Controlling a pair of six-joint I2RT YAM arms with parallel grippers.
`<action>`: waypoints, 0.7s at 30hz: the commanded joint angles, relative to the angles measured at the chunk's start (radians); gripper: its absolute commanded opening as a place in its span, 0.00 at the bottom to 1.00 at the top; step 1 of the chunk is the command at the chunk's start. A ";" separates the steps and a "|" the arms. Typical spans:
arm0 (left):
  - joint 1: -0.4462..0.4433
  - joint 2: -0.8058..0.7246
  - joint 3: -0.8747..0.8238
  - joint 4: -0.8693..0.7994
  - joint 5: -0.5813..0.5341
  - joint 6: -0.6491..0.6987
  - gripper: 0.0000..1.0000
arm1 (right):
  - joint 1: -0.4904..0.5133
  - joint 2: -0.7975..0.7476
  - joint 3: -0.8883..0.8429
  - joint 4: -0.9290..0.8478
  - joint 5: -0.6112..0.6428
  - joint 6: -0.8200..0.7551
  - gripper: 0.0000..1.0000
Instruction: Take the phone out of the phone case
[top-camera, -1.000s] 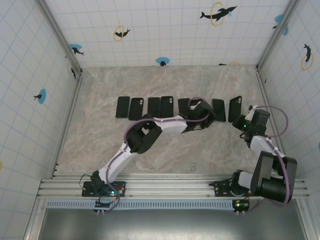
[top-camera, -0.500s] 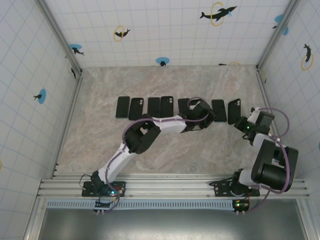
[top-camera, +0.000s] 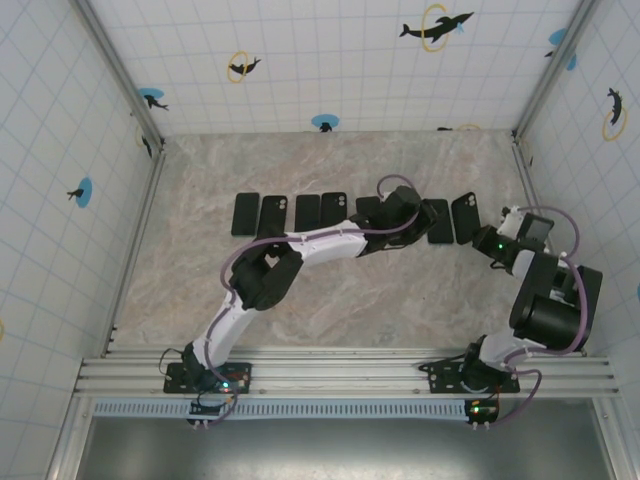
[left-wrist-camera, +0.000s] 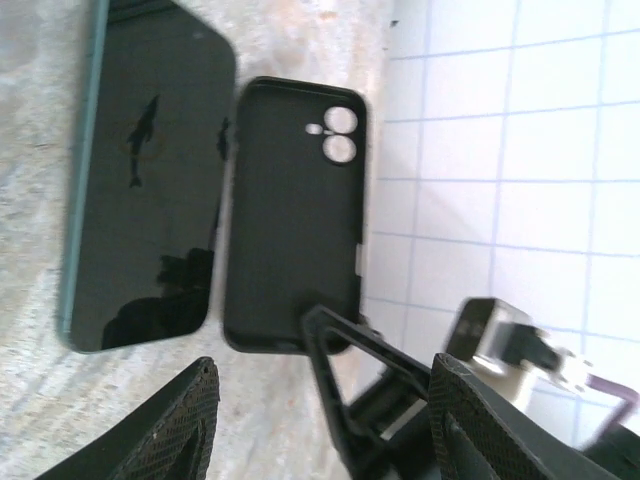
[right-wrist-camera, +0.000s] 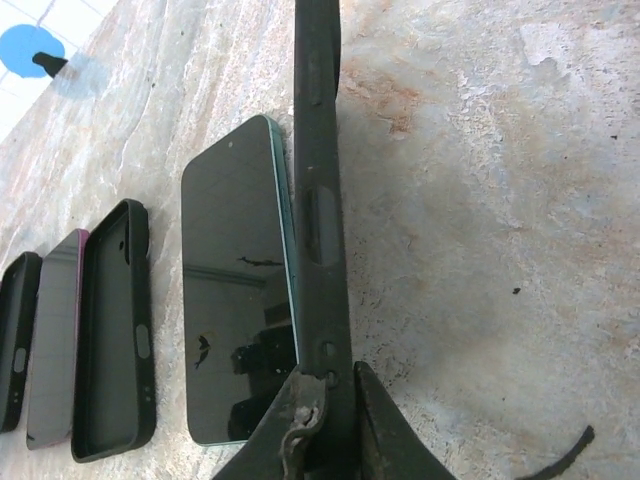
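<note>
The empty black phone case (top-camera: 463, 217) is at the right end of the row, its camera cut-outs showing in the left wrist view (left-wrist-camera: 295, 210). My right gripper (top-camera: 488, 241) is shut on the case's near rim, which I see edge-on between my fingers (right-wrist-camera: 320, 200). The phone (top-camera: 437, 220) lies screen up just left of the case, out of it, its teal edge visible (left-wrist-camera: 150, 180) (right-wrist-camera: 240, 320). My left gripper (top-camera: 402, 212) hovers open over the near end of phone and case (left-wrist-camera: 325, 400), holding nothing.
More black cases and phones lie in a row to the left (top-camera: 245, 213) (top-camera: 307, 212) (top-camera: 367, 208); an empty case (right-wrist-camera: 110, 340) and a pink phone (right-wrist-camera: 55, 340) sit beside the teal phone. The tiled right wall (top-camera: 590, 150) is close to my right arm.
My left gripper has opened wider and risen. My right arm has swung and nudged the case slightly left, nearer the phone.
</note>
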 joint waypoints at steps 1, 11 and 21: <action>0.012 -0.038 -0.023 -0.005 0.017 0.033 0.57 | -0.008 0.036 0.053 -0.050 -0.037 -0.056 0.17; 0.024 -0.050 -0.036 -0.001 0.033 0.041 0.58 | -0.010 0.103 0.119 -0.125 -0.032 -0.122 0.22; 0.044 -0.082 -0.043 -0.019 0.033 0.115 0.58 | 0.006 0.103 0.184 -0.196 0.072 -0.211 0.47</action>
